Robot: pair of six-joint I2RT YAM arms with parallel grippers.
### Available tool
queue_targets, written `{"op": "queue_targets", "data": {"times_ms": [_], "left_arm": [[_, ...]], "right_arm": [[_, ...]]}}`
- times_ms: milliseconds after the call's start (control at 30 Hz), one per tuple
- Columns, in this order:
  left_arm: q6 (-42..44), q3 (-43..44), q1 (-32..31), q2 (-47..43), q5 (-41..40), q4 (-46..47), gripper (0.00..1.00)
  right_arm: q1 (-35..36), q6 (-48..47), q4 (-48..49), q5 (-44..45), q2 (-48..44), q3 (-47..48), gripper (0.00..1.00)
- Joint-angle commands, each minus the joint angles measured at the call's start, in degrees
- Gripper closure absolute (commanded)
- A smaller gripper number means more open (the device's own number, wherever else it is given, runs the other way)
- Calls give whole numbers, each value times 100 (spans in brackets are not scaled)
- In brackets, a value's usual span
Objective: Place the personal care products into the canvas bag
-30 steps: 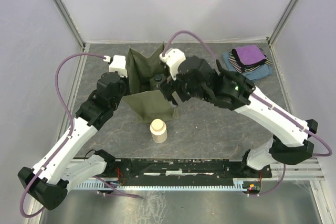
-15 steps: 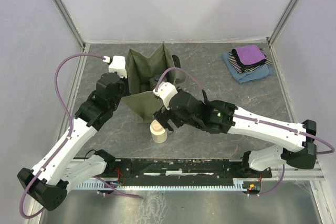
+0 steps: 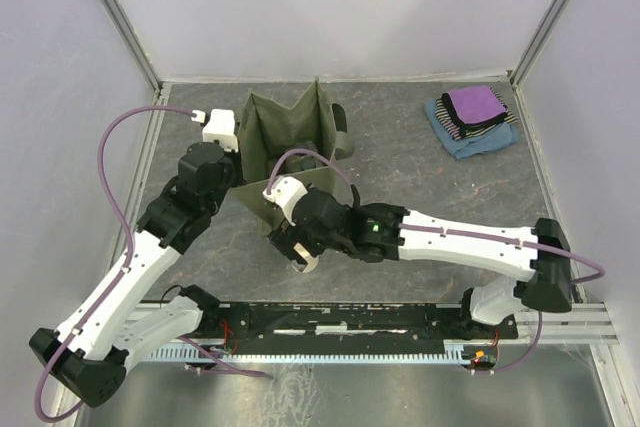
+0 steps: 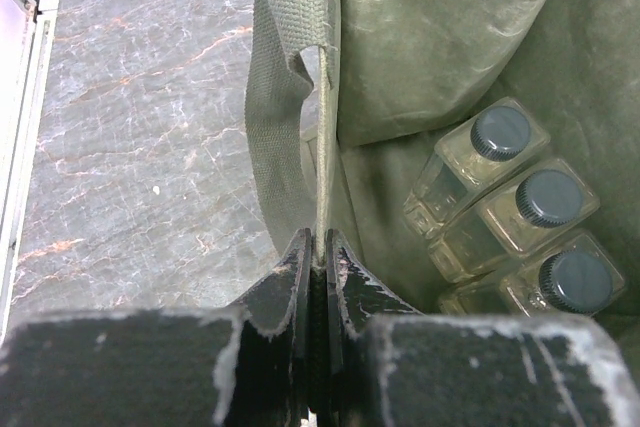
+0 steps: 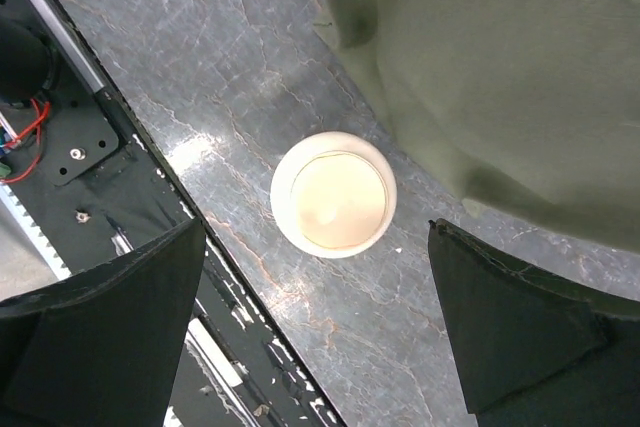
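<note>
The olive-green canvas bag (image 3: 287, 125) stands open behind the table's middle. My left gripper (image 3: 240, 169) is shut on its left rim, next to a handle (image 4: 320, 242). Three clear glass bottles with dark caps lie inside the bag: one at the back (image 4: 498, 135), one in the middle (image 4: 546, 198) and one nearest (image 4: 574, 282). The cream jar (image 5: 333, 194) stands upright on the table just in front of the bag (image 5: 500, 67). My right gripper (image 5: 315, 232) is open above the jar, one finger on each side and clear of it. In the top view this gripper (image 3: 299, 250) covers most of the jar.
A pile of folded blue, striped and purple cloths (image 3: 470, 117) lies at the back right. The black mounting rail (image 5: 90, 157) runs along the table's near edge, close to the jar. White walls enclose the table.
My right arm has swung from over the bag's mouth toward the near edge and now hangs over the jar. My left gripper has kept its hold on the bag's rim.
</note>
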Motion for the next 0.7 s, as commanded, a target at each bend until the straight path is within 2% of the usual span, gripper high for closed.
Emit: {"op": "queue_targets", "data": {"times_ms": [0,200,667], "left_arm": [[-123,157,-3,-189,-157,37,90],[-123,141,2,-225,-131,20,90],[-123,62,0,-312,-111,-71,90]], "right_arm": [[36,78,257,-169,331,-5,0],[36,207,301,-355,751,-46,0],[27,379,727,-241,1093,-537,0]]}}
